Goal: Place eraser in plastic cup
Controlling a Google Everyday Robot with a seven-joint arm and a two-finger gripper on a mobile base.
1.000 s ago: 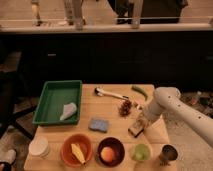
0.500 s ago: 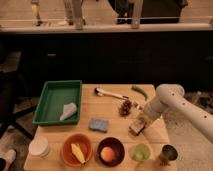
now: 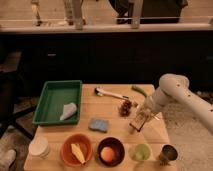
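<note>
White arm (image 3: 175,91), jaws at tan eraser (image 3: 135,125); pale-green cup (image 3: 140,152); green tray (image 3: 61,83).

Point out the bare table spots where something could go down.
Bare wood lies in front of the tray, left of the sponge, and between the sponge and the hand, which hangs low right of centre. A strip right of the hand is free too. The front row, orange bowl through green cup and metal cup, is crowded.

The gripper (image 3: 139,123) hangs over the bench's (image 3: 117,107) right part, near the plastic cup (image 3: 140,152). Blur hides whether it grips the eraser. The arm (image 3: 187,97) runs off the right edge, and the bottom edge cuts the bench's front.
</note>
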